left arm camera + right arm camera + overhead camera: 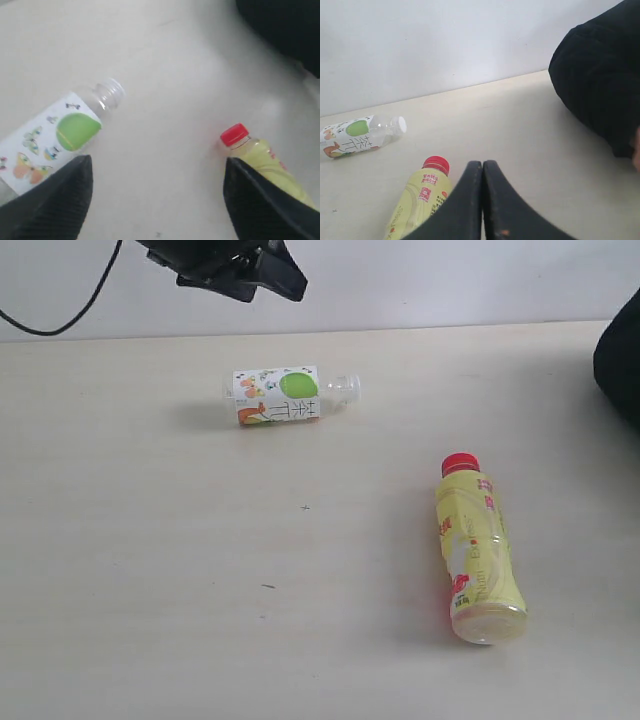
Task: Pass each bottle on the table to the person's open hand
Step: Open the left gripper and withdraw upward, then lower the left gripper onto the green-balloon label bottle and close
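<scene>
Small bottle [285, 397] lies on its side on the worktop [150, 590], yellow bottle [478, 550] well apart; neither handed over. Step, I judge: reaching for the small one. Next: centre over it, descend, close on its body. My left tool [157, 161] hangs above, jaws spread wide, empty; right tool [482, 165], jaws pressed together, empty, near the yellow.

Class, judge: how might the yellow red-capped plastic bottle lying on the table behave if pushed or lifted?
The yellow red-capped plastic bottle lies on its side, so it probably rolls if nudged. It looks empty, so likely light for its size.
</scene>
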You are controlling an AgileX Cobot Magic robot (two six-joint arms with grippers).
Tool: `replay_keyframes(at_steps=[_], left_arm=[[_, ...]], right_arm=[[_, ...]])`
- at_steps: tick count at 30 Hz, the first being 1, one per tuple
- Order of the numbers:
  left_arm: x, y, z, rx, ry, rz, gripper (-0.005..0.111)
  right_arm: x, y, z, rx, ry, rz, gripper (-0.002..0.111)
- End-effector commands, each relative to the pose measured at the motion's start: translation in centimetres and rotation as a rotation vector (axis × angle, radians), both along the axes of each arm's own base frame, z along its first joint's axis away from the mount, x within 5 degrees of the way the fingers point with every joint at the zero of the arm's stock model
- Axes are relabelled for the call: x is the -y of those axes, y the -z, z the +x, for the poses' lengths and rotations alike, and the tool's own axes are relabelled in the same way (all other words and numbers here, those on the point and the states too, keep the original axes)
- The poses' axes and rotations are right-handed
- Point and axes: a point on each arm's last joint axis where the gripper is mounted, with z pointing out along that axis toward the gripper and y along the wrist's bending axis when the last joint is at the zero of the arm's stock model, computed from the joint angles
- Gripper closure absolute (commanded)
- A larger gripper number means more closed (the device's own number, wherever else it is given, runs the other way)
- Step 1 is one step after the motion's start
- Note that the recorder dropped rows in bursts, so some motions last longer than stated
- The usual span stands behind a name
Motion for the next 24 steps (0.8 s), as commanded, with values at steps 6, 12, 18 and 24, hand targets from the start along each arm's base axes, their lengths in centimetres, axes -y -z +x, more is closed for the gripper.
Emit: replay_keyframes(at_steps=[6, 12, 18, 24], left_arm=[[-1.5, -0.8, 1.8, 0.410, 0.098, 0.266, 0.036], [-2.9, -0.3, 2.4, 0.511, 0.166, 0.507, 0.017], [-2.4, 0.2, 3.1, 0.501, 0.168, 0.503, 0.017], [-1.1, 2.7, 4.0, 0.485, 0.287, 0.578, 0.017]], right_arm=[[0.0, 0.1, 0.0, 0.007, 0.001, -0.001, 0.108], [0.0, 0.1, 0.0, 0.007, 0.001, -0.001, 0.108], [0.0, 0.1, 0.0, 0.007, 0.001, -0.001, 0.108], [0.0, 0.1, 0.0, 0.007, 0.001, -0.001, 0.108]])
